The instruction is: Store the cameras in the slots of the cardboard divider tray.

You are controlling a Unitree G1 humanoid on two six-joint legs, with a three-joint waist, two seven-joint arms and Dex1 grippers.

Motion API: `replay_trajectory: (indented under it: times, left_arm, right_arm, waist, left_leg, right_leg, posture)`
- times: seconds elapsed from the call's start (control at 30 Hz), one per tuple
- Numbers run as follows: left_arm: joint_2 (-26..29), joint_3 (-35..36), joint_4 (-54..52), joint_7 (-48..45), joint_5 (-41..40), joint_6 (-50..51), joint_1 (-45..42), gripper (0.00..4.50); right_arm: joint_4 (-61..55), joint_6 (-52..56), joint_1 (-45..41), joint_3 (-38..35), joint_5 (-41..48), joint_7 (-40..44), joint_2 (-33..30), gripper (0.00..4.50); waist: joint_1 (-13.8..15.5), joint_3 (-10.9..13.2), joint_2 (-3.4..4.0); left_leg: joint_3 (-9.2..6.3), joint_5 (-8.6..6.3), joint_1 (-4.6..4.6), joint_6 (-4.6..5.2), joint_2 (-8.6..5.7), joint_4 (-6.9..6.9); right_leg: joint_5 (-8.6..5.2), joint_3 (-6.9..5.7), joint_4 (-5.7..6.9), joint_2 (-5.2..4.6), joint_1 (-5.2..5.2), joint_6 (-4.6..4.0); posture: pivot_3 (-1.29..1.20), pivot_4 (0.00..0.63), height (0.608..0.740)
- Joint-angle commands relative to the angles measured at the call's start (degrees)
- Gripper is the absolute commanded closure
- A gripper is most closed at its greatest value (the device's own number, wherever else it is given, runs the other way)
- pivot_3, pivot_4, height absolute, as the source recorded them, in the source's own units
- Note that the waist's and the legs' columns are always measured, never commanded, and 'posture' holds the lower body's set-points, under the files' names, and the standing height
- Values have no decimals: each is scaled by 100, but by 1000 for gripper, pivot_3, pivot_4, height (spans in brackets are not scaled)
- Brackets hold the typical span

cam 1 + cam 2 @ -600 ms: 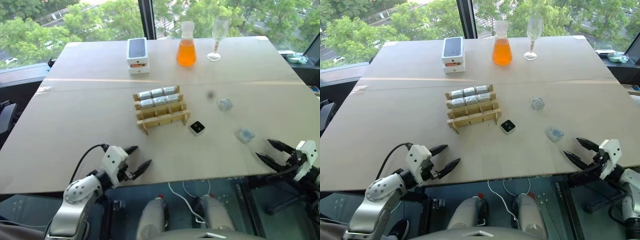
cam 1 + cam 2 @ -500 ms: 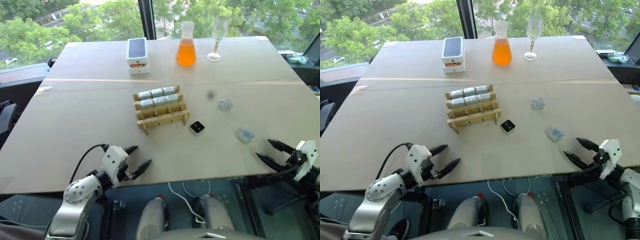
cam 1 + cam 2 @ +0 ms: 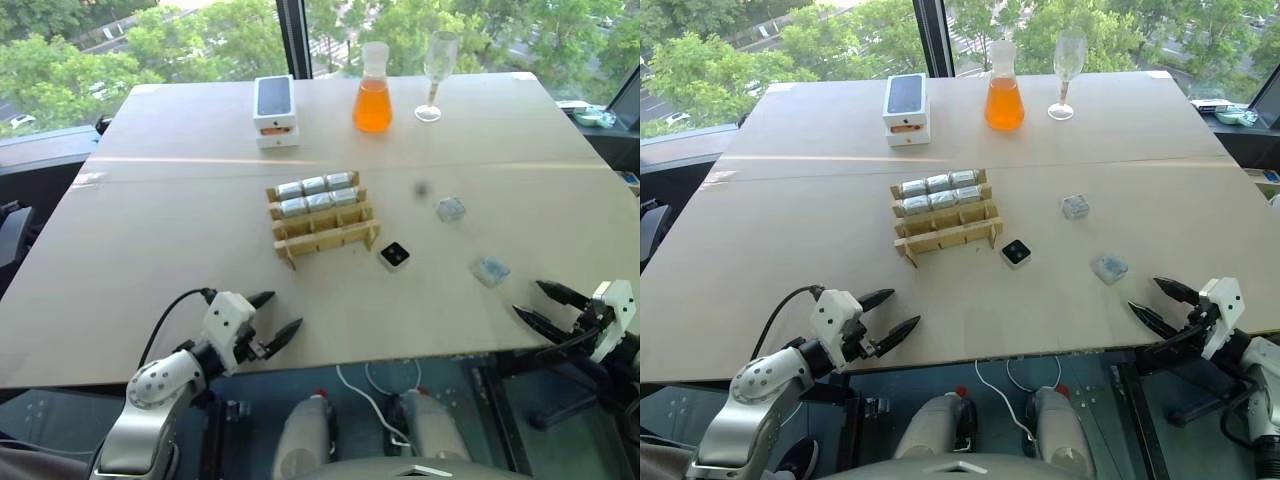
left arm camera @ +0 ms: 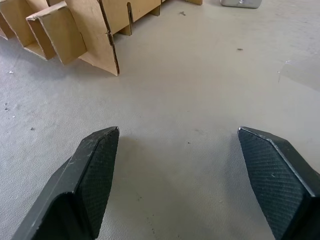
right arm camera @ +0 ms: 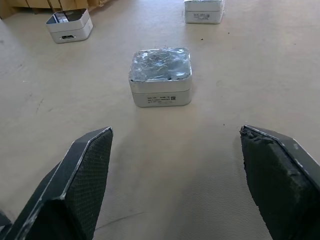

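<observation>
Two grippers sit at the near edge of the table (image 3: 150,230), both with their black fingers spread wide and nothing between them. The left gripper (image 3: 277,318) is at the near left, pointing toward the middle of the table; the cardboard divider tray (image 3: 322,217) lies farther in and a little to its right, well apart from it. In the left wrist view the tray's near corner (image 4: 75,35) stands beyond the fingertips (image 4: 97,150) with bare table between.

One tray, three rows: six silver-grey cameras (image 3: 315,185) fill the two far rows, three in each, and the near row of three slots is empty.

Three cameras lie loose on the table to the right of the tray. The pale one with the black face (image 3: 395,256) is just beside the tray's near right corner. A silver one (image 3: 450,208) lies farther right and farther in. Another silver one (image 3: 490,270) lies nearest the right gripper (image 3: 538,305), just ahead of its open fingers, apart from them.

At the far edge stand one white phone box (image 3: 275,110), one flask of orange liquid (image 3: 372,95) and one wine glass (image 3: 436,72), from left to right.
</observation>
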Motion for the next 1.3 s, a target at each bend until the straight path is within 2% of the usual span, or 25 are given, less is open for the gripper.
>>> replay_trajectory:
  times: [0.03,0.1,0.27,0.33,0.43,0.57,0.73,0.93,1.03,1.13,1.17,1.3]
  left_arm:
    - [35,177,-137,-247,-336,-151,-26,578]
    - [151,157,-195,-468,-419,-199,-83,578]
    - [697,-102,-183,-958,-52,-401,-275,578]
    - [821,-37,-489,-1165,-637,58,-539,578]
    - [1151,17,-945,-1585,-1411,744,-918,578]
    - [1622,18,-1234,-1982,-2007,1420,-1258,578]
    - [1825,-36,-1285,-2146,-2062,1617,-1475,578]
    - [1729,-124,-1163,-2110,-1833,1520,-1566,578]
    - [1642,-169,-1157,-2081,-1764,1471,-1503,578]
    - [1597,-166,-1125,-2083,-1664,1403,-1449,578]
    - [1585,-157,-1107,-2073,-1639,1391,-1452,578]
    - [1485,-76,-835,-1789,-1631,1596,-1799,578]
  right_arm:
    - [-383,24,53,65,-44,-168,43,489]
    - [-577,-67,52,172,-269,-538,208,489]
    - [-929,73,-8,279,-579,-1463,553,489]
    - [-967,23,-19,324,-682,-1666,626,489]
    - [-1033,-53,-61,417,-795,-1808,662,489]
    - [-1046,-72,-146,564,-885,-1901,688,489]
    - [-1039,-93,-250,674,-880,-1942,726,489]
    - [-991,-58,-320,685,-770,-1930,795,489]
    - [-1004,-132,-317,735,-801,-1881,791,1156]
    - [-958,-189,-278,744,-848,-1858,763,2502]
    - [-946,-206,-274,746,-879,-1868,748,2636]
    - [-1060,-610,-405,968,-1221,-1718,527,2652]
  waist:
    - [-2,0,0]
    - [-4,0,-2]
    - [-3,3,7]
    - [-4,6,0]
    - [2,11,-9]
    - [-26,12,-3]
    - [-24,13,-4]
    - [-15,14,-3]
    - [-15,14,-3]
    - [-15,14,-3]
    - [-14,14,-3]
    - [-14,14,-3]
  left_leg:
    - [0,0,0,0,0,0]
    - [0,0,0,0,0,0]
    - [-2,0,-1,-1,1,0]
    - [2,0,-2,-1,0,0]
    - [-1,0,-9,0,0,5]
    - [2,0,-4,-1,0,3]
    - [5,1,0,-1,3,1]
    - [5,1,-1,-1,2,3]
    - [5,1,-3,-1,2,3]
    - [5,1,-1,-1,2,3]
    - [5,1,-1,-1,2,3]
    - [5,1,0,-1,2,3]
  right_leg:
    - [0,0,0,0,0,0]
    - [0,0,0,0,-1,0]
    - [0,-1,3,2,-2,0]
    - [0,1,1,0,-2,0]
    - [0,-3,0,-2,-3,0]
    - [0,4,2,2,-3,0]
    - [0,8,3,12,-3,1]
    - [0,8,3,10,-2,0]
    - [0,8,2,10,-3,0]
    - [0,9,3,9,-3,0]
    - [0,9,3,10,-2,0]
    - [1,8,5,10,-2,1]
  posture:
    - [0,150,740]
    - [0,150,740]
    - [0,150,740]
    - [0,150,740]
    - [0,150,740]
    - [0,150,740]
    - [0,150,740]
    - [0,150,740]
    - [0,150,740]
    - [0,150,740]
    - [0,150,740]
    - [0,150,740]
